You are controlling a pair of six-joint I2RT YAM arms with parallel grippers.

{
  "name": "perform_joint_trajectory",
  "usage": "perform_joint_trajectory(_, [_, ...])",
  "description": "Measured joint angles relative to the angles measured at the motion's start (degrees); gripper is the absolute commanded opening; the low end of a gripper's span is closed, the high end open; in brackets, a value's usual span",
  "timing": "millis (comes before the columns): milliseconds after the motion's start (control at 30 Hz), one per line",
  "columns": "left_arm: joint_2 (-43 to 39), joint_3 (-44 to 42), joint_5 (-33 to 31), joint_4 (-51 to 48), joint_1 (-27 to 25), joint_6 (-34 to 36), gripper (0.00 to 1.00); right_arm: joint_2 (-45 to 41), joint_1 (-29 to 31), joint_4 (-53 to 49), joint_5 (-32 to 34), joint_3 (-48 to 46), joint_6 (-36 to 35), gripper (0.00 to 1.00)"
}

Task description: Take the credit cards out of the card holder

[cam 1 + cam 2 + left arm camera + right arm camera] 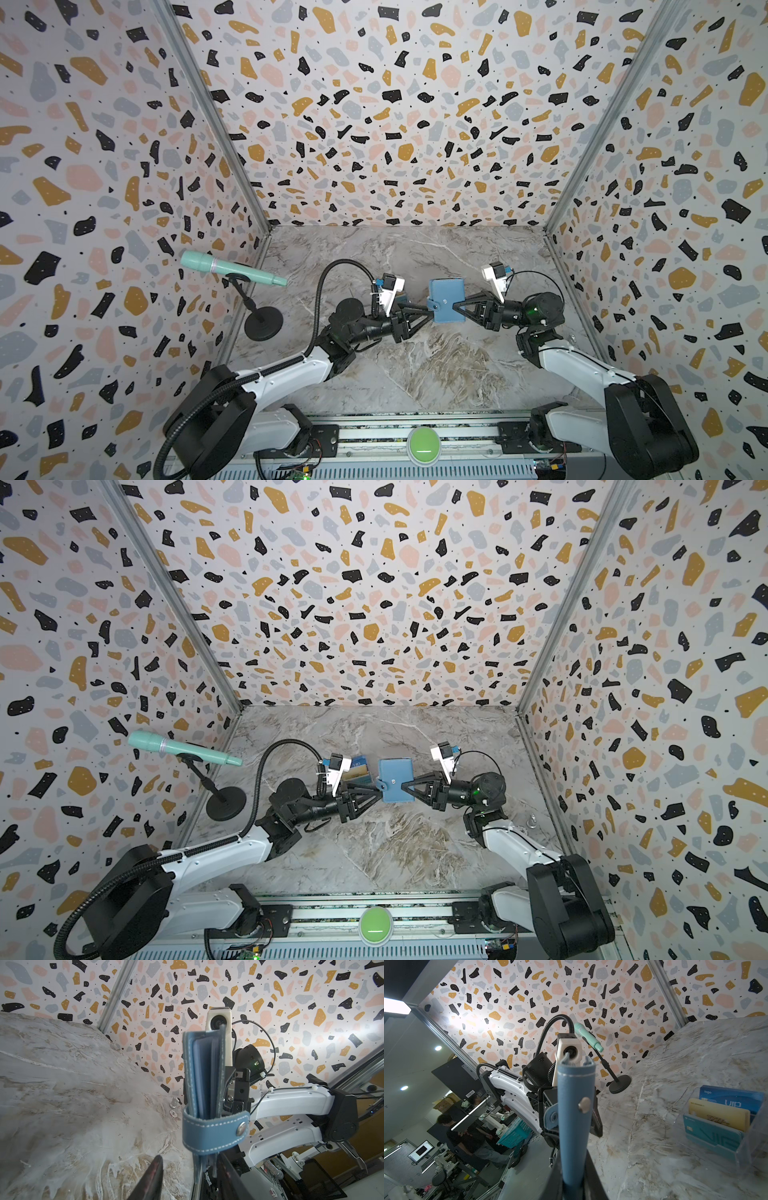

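Acrylic stand [724,1128] beside held card holder [448,300].

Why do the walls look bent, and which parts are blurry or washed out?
Both top views bulge like a fisheye, flaring the walls. In the left wrist view, the near black finger is blurred and glare whitens the wall. In the right wrist view, a ceiling lamp blows out and the wallet looms close.

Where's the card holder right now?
In both top views the card holder sits mid-table, clamped by the right end effector, with the left end effector at its snap-tab edge.
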Motion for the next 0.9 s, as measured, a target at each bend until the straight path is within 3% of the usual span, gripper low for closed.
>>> perform_joint_trajectory(167, [-0.1,0.0,0.3,0.2,0.0,-0.2,0.34,0.4,0.0,2.0,-0.2,0.0,1.7,0.0])
perform_joint_trajectory(633, [-0.1,0.0,1.3,2.5,0.0,-1.3,0.33,2.1,3.3,7.6,-0.6,0.0,4.7,0.0])
perform_joint_trajectory(900, [-0.4,-0.2,1.5,3.6,0.0,-2.4,0.22,4.4,4.1,11.1,-0.7,0.0,6.6,0.0])
